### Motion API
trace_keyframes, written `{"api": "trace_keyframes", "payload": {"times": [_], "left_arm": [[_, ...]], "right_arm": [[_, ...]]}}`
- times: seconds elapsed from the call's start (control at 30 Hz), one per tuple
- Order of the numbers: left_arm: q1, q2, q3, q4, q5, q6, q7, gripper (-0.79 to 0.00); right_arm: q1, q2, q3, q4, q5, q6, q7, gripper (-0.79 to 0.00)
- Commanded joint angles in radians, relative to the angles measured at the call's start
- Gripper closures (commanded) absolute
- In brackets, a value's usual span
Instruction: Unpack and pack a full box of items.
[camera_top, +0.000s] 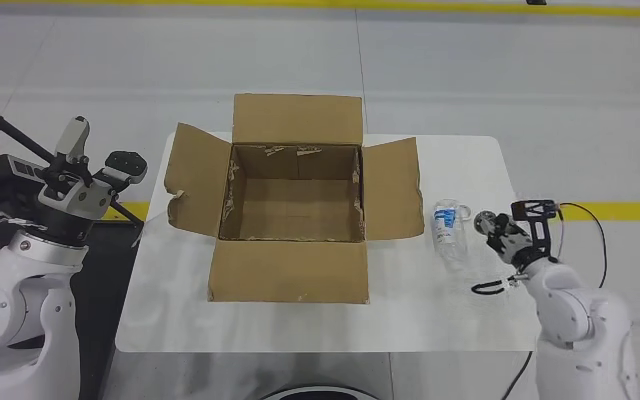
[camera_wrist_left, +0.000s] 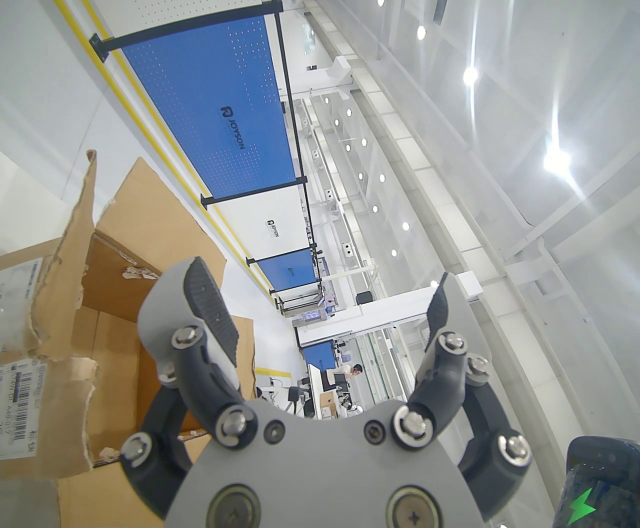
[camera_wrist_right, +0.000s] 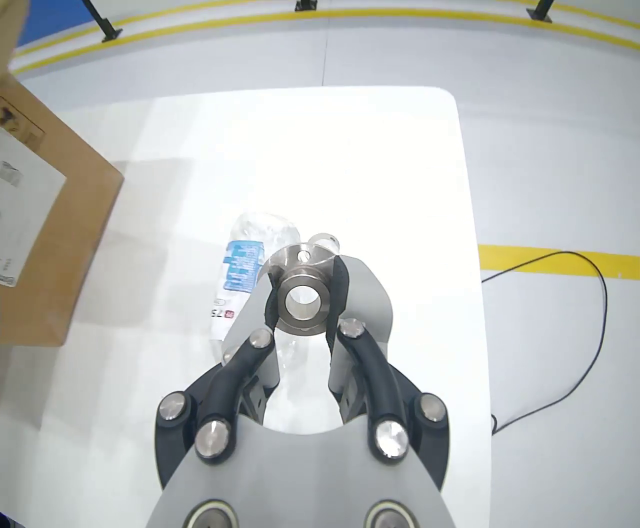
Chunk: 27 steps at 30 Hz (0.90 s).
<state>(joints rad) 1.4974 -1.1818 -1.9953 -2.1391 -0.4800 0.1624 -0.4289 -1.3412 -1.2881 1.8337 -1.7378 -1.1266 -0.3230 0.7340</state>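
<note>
Right of the cardboard box (camera_top: 288, 272), the right gripper (camera_wrist_right: 304, 286) clamps a flanged metal bushing (camera_wrist_right: 299, 259) just beside a lying water bottle (camera_wrist_right: 248, 252). The left gripper (camera_wrist_left: 322, 274) has its fingers spread apart.

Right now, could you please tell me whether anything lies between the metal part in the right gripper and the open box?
Yes: a plastic bottle lies on its side on the table, between the metal part held in the right gripper and the outward-folded flap of the box. Nothing else visible stands between them.
</note>
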Motion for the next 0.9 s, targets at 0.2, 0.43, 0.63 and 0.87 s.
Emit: {"api": "trace_keyframes", "payload": {"times": [0.2, 0.43, 0.63, 0.87], "left_arm": [[0.0, 0.0, 0.0, 0.0, 0.0, 0.0, 0.0, -0.785], [0.0, 0.0, 0.0, 0.0, 0.0, 0.0, 0.0, -0.785], [0.0, 0.0, 0.0, 0.0, 0.0, 0.0, 0.0, -0.785], [0.0, 0.0, 0.0, 0.0, 0.0, 0.0, 0.0, -0.785]], "right_arm": [[0.076, 0.017, -0.022, 0.123, -0.068, 0.025, 0.088, 0.0], [0.124, 0.027, -0.047, 0.199, -0.081, 0.039, 0.133, 0.0], [0.134, 0.035, -0.053, 0.223, -0.064, 0.037, 0.147, 0.0], [0.13, 0.044, -0.059, 0.225, -0.053, 0.046, 0.158, -0.188]]}}
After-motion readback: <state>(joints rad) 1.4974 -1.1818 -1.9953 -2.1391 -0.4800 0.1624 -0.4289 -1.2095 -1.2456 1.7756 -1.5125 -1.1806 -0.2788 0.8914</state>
